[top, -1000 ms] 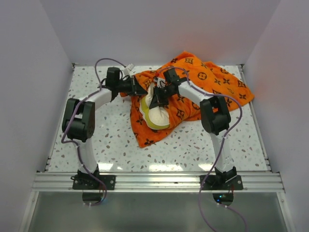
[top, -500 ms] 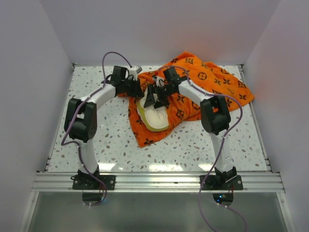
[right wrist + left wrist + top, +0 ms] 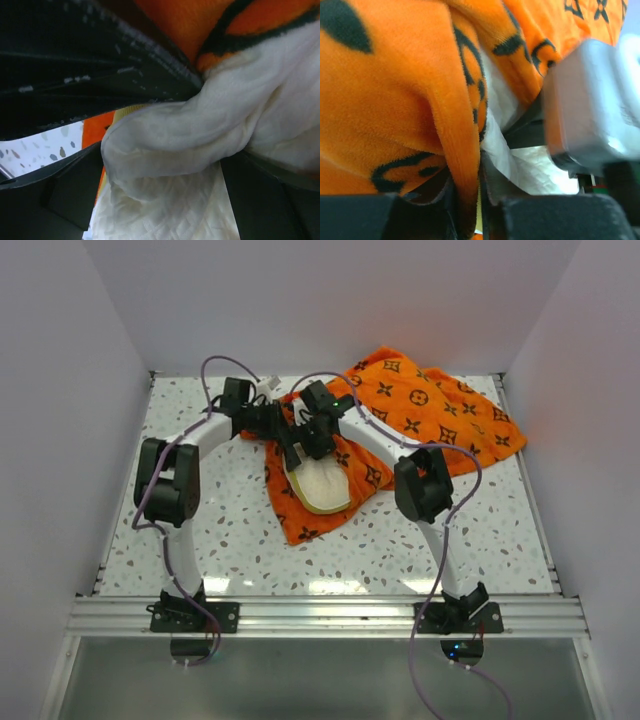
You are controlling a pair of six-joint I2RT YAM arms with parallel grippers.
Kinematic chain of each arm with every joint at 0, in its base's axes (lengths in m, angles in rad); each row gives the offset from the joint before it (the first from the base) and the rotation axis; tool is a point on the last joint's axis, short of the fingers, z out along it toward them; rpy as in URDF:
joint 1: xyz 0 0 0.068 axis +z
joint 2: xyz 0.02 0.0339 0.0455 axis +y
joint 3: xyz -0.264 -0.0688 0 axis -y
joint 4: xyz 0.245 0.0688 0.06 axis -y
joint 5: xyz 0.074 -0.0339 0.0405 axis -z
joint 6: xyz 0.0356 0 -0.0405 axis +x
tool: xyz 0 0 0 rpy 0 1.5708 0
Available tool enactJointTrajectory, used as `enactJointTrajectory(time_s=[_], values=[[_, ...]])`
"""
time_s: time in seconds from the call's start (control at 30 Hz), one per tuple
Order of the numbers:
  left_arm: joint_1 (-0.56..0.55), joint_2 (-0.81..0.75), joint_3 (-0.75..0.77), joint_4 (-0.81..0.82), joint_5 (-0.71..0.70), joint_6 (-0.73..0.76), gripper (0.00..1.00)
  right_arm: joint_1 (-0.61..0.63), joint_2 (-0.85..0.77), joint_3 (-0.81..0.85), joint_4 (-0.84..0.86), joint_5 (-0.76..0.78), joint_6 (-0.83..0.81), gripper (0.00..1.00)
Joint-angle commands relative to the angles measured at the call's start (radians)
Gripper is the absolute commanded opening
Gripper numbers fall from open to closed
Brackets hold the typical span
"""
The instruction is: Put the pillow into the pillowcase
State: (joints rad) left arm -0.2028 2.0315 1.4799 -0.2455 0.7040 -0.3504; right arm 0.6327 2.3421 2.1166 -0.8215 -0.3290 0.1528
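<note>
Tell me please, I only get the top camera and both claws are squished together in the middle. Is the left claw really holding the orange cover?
Observer: Yes. The left wrist camera shows the left gripper closed on a folded edge of the pillowcase, with the orange cloth pinched between its two black fingers.
Operator: What about the other claw? Is it grabbing orange too?
Observer: No. The right wrist camera shows the right gripper wide open around a bunched-up bit of the cream pillow, with the orange cloth just above it.
</note>
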Motion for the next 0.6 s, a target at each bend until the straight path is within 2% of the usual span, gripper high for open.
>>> enactJointTrajectory(time_s=[0.0,0.07,0.1,0.13,0.17,0.2,0.23,0.27,0.33,0.37,0.4,0.43,0.5,0.53,0.57], values=[[0.011,-0.007,-0.036,0.090,0.086,-0.122,0.22,0.027,0.079,0.005,-0.110,0.152,-0.065,0.98],[0.025,-0.024,-0.065,0.123,0.098,-0.148,0.24,0.025,0.060,-0.038,-0.081,0.172,-0.081,0.97],[0.035,-0.031,-0.072,0.133,0.098,-0.156,0.26,0.019,0.051,-0.093,-0.024,0.171,-0.079,0.78],[0.040,-0.049,-0.079,0.137,0.092,-0.156,0.28,0.016,0.043,-0.107,-0.004,0.163,-0.078,0.64],[0.045,-0.062,-0.107,0.149,0.100,-0.159,0.31,0.009,0.040,-0.110,0.007,0.119,-0.075,0.51],[0.052,-0.076,-0.119,0.158,0.101,-0.156,0.34,0.004,0.043,-0.103,0.012,0.073,-0.068,0.32],[0.057,-0.109,-0.130,0.150,0.094,-0.148,0.36,-0.002,0.045,-0.081,0.016,0.027,-0.062,0.01],[0.065,-0.129,-0.163,0.146,0.086,-0.144,0.43,-0.016,0.046,-0.066,0.018,0.007,-0.033,0.00],[0.088,-0.210,-0.211,0.143,0.037,-0.131,0.48,-0.033,0.034,-0.040,0.044,-0.117,-0.027,0.00],[0.098,-0.243,-0.258,0.134,0.014,-0.127,0.53,-0.059,0.020,-0.050,0.073,-0.149,0.028,0.00],[0.121,-0.308,-0.311,0.133,-0.027,-0.127,0.60,-0.074,-0.022,-0.099,0.170,-0.259,0.092,0.00],[0.128,-0.341,-0.311,0.132,-0.058,-0.124,0.68,-0.089,-0.041,-0.128,0.227,-0.301,0.093,0.00],[0.135,-0.407,-0.360,0.106,-0.124,-0.096,0.85,-0.125,-0.070,-0.196,0.382,-0.375,0.218,0.00],[0.135,-0.457,-0.397,0.103,-0.158,-0.085,0.88,-0.136,-0.093,-0.226,0.459,-0.477,0.272,0.00],[0.132,-0.479,-0.415,0.104,-0.179,-0.081,0.92,-0.158,-0.102,-0.262,0.545,-0.501,0.415,0.00]])
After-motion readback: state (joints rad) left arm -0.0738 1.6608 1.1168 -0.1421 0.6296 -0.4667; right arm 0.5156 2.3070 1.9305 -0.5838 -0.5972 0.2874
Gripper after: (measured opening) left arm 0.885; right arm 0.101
